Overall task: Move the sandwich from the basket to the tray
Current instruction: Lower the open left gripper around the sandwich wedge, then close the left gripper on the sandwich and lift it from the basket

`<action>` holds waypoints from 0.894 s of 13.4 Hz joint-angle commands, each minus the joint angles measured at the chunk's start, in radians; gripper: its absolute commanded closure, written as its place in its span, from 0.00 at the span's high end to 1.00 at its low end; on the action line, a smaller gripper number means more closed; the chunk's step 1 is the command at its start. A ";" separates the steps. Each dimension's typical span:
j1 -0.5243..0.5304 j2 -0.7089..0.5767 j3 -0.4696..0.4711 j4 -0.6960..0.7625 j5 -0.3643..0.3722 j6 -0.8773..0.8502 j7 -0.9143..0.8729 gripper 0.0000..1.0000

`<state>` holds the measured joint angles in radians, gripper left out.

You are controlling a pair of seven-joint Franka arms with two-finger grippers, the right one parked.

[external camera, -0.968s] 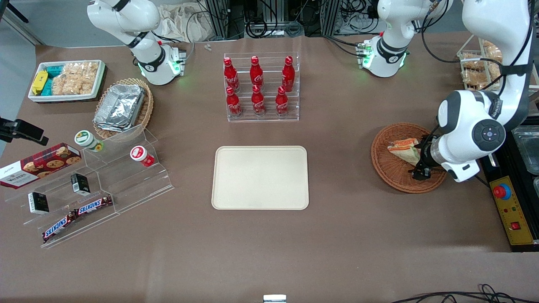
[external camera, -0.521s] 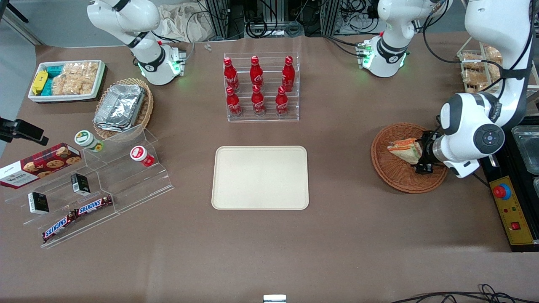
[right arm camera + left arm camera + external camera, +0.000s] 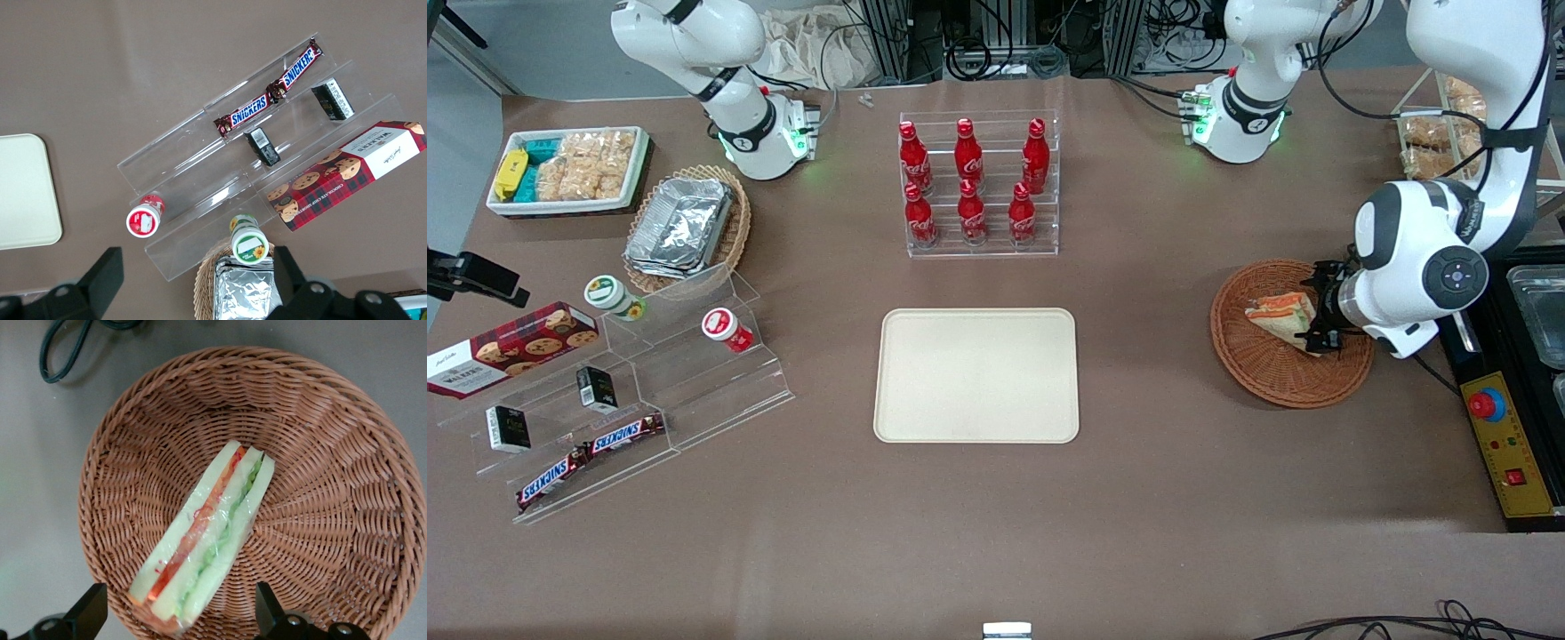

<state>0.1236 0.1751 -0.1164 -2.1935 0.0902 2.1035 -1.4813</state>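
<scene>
One sandwich (image 3: 211,537) lies in the basket (image 3: 347,487), a wrapped wedge with its orange and green layers showing. The hand (image 3: 180,620) hangs low over the basket with its two fingers (image 3: 89,611) spread apart, one on each side of the sandwich's near end, gripping nothing. In the front view the hand (image 3: 1320,311) sits at the basket's (image 3: 1258,369) edge, just beside the sandwich (image 3: 1282,313). Well away from the hand, toward the parked arm's end of the worktop (image 3: 1138,498), lies the tray (image 3: 976,374).
</scene>
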 commanded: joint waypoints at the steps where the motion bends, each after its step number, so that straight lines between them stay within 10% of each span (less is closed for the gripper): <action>1: 0.001 -0.051 -0.005 -0.040 0.017 -0.020 -0.033 1.00; 10: 0.001 0.004 -0.005 -0.141 0.016 0.222 -0.054 0.99; 12: 0.001 0.026 -0.005 -0.112 0.017 0.222 -0.050 0.35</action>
<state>0.1226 0.1871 -0.1183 -2.3165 0.0898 2.2881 -1.4901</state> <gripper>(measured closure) 0.044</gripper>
